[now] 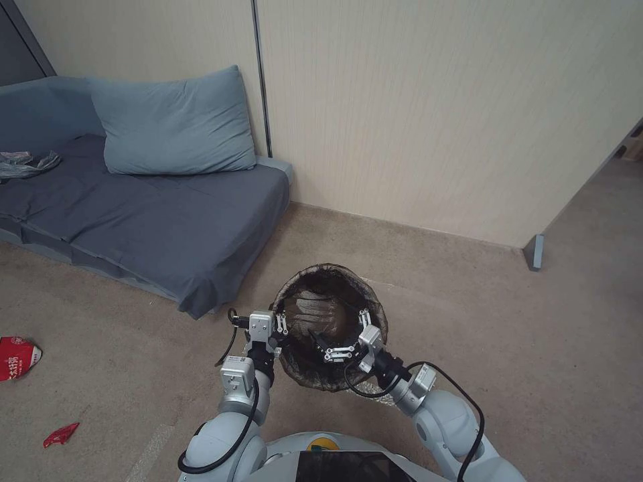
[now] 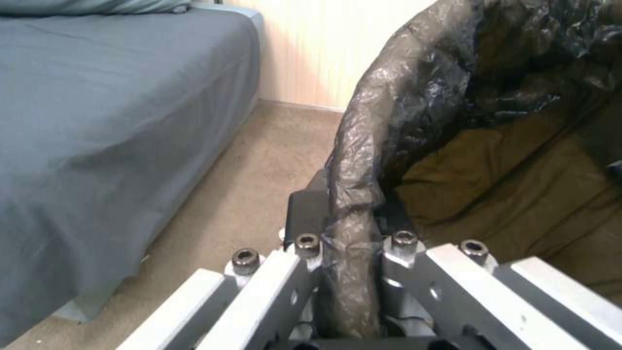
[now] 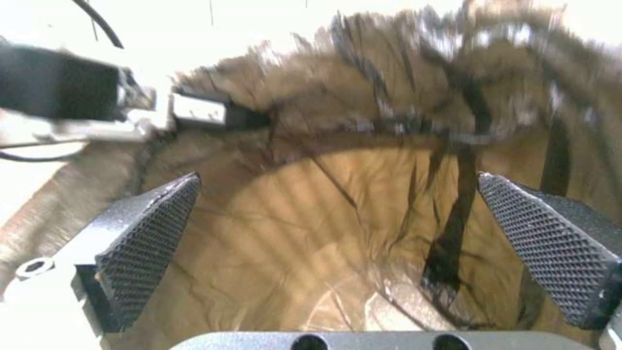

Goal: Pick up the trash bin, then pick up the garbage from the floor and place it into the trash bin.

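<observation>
The left pincer (image 1: 280,326) is clenched on the trash bin (image 1: 328,281) rim at its 9 o'clock edge, holding it above the floor. The right pincer (image 1: 340,349) hangs released inside the bin mouth around 5 o'clock. Red garbage (image 1: 17,357) lies on the floor, far off at 9 o'clock.

A home living room: low grey-blue fabric sofa (image 1: 154,214) with a blue-grey pillow (image 1: 171,124), beige carpeted floor (image 1: 502,335), cream panelled wall (image 1: 435,114).

Left tool (image 1: 280,326) clamped; right tool (image 1: 326,349) spread.
</observation>
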